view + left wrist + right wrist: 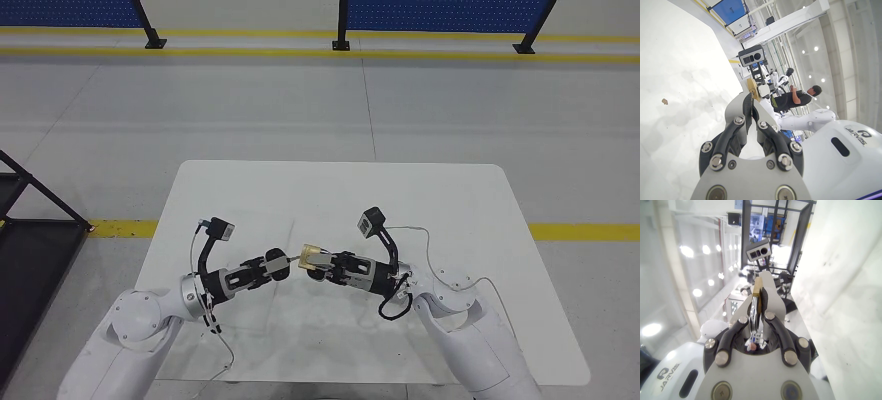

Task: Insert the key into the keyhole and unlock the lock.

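Note:
A brass padlock (311, 253) hangs above the middle of the white table, between my two grippers. My right gripper (760, 294) is shut on it, with the chrome shackle (754, 313) lying back between the fingers and the brass body (757, 286) pointing outward. In the left wrist view the lock's bottom face (753, 89) points toward my left gripper (750, 99), which is shut on the key (752, 94). The key's tip sits at the keyhole; how deep it goes is hidden. In the top view the left gripper (283, 264) and right gripper (322, 264) almost touch.
Both arms hover over the white table (450, 220), near its front half. A small brown speck (664, 101) lies on the tabletop. A black rack (30, 240) stands on the floor beside the table's left edge.

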